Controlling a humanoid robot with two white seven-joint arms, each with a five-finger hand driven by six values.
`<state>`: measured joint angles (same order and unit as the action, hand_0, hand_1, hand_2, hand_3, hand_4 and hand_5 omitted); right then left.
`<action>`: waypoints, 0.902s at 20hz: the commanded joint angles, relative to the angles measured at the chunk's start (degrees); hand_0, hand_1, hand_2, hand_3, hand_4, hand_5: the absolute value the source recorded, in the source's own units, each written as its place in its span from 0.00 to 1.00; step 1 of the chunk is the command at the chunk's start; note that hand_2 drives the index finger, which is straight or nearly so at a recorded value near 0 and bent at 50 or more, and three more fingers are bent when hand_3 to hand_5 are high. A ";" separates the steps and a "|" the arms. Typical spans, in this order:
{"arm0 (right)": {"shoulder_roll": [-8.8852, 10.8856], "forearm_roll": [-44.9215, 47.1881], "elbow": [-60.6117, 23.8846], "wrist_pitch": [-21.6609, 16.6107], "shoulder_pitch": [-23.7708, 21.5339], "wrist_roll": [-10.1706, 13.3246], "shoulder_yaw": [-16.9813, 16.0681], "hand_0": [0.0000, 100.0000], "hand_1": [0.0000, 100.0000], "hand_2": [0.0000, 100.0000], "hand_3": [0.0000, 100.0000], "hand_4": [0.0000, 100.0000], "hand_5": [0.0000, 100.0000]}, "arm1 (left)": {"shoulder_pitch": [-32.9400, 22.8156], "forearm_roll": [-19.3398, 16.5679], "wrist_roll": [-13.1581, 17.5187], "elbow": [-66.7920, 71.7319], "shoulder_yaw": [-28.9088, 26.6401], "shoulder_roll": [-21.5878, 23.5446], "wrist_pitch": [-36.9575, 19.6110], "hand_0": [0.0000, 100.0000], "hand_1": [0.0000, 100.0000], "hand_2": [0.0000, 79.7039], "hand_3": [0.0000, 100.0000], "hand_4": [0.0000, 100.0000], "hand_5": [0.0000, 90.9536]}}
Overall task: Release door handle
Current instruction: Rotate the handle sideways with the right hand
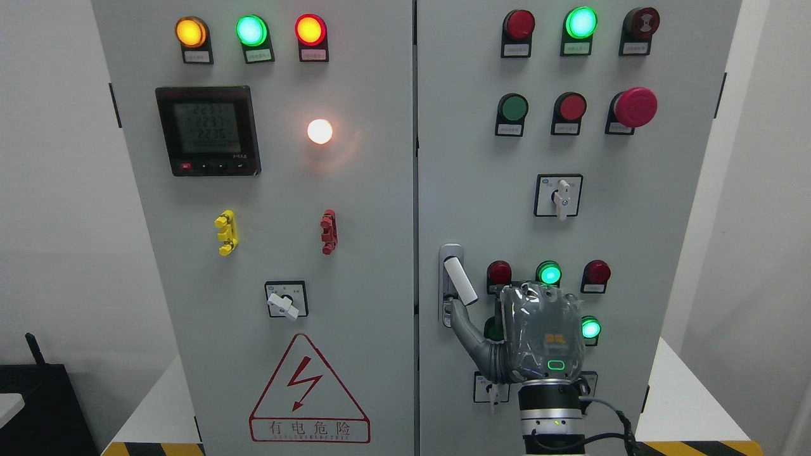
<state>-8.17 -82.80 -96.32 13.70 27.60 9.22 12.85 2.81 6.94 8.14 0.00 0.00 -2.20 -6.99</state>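
Two doors on one grey cabinet (367, 190), seen head-on. On the left door, nothing to do with the job: a dark meter (208, 131), a lit white lamp (319, 131), a yellow clip (226, 232), a red clip (328, 232), a rotary switch (286, 300) and a shock-warning triangle (308, 392).

Just right of the seam, at the left edge of the right door, the door handle (451, 266), with its white lever (460, 280) swung out and slanting down to the right. Right hand (538, 335) raised beside it, back of the palm to the camera (a small green light glowing on it), covering part of a cluster of lamps, one green lamp (549, 273) showing just above. Reaches up-left with a grey part to the foot of the handle, touching it or very nearly. Cannot tell whether open, closed or clamped on the lever: grip side hidden. Left hand out of view.

Release judged not yet finished. Risks from here:
- Pulling back with contact still on could drag the lever or tug the door open.
- Drifting right or forward could press the buttons hidden behind the palm.
- Dropping straight down could knock the small selector (491, 387) beside the wrist, or snag the black cable (608, 411) looping off the forearm.
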 commanded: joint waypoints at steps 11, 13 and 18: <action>0.35 0.00 -0.09 -0.25 -0.09 -0.08 -0.99 0.36 0.10 0.96 1.00 0.94 0.97 | 0.00 0.00 0.03 0.97 -0.62 0.00 -0.04 0.12 0.39 0.00 0.00 0.00 0.00; 0.35 0.00 -0.09 -0.25 -0.09 -0.08 -0.99 0.35 0.11 0.96 1.00 0.94 0.97 | 0.00 0.00 0.03 0.97 -0.62 0.00 0.05 0.12 0.39 0.00 0.00 0.00 0.00; 0.43 0.00 -0.09 -0.34 -0.09 -0.08 -1.78 0.35 0.11 0.96 1.00 0.94 0.97 | 0.00 0.00 0.03 0.97 -0.62 0.00 0.05 0.12 0.39 0.00 0.00 0.00 0.00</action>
<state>-7.87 -82.79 -96.40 13.38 27.55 9.29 12.00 2.81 6.94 8.14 0.00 0.00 -2.20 -6.98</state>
